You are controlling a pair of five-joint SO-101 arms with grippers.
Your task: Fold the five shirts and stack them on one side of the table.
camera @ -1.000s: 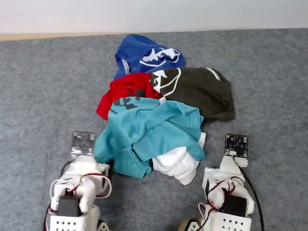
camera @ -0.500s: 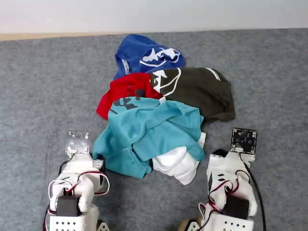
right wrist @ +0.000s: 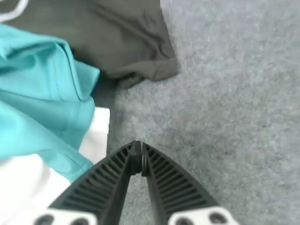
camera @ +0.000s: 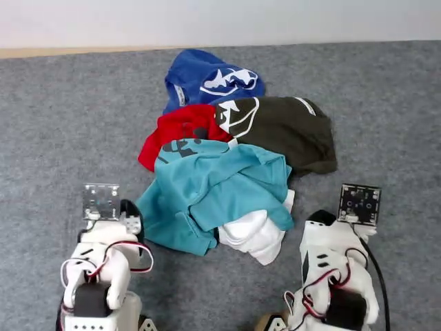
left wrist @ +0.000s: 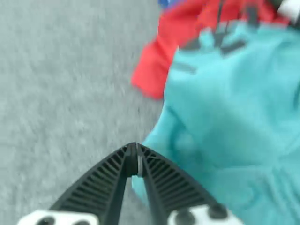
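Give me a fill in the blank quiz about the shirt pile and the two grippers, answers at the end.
1. The teal shirt partly covers a ____ shirt at the pile's edge nearest the arms.
2. The shirt farthest from the arms is ____.
3. The left gripper and the right gripper are both ____, holding nothing.
4. In the high view, directly left of the dark shirt and touching it, lies the ____ shirt.
Missing words: white; blue; shut; red.

Left arm (camera: 103, 258) lower left, right arm (camera: 334, 265) lower right, left tool (left wrist: 136, 159) and right tool (right wrist: 137, 158) were both pinched closed.
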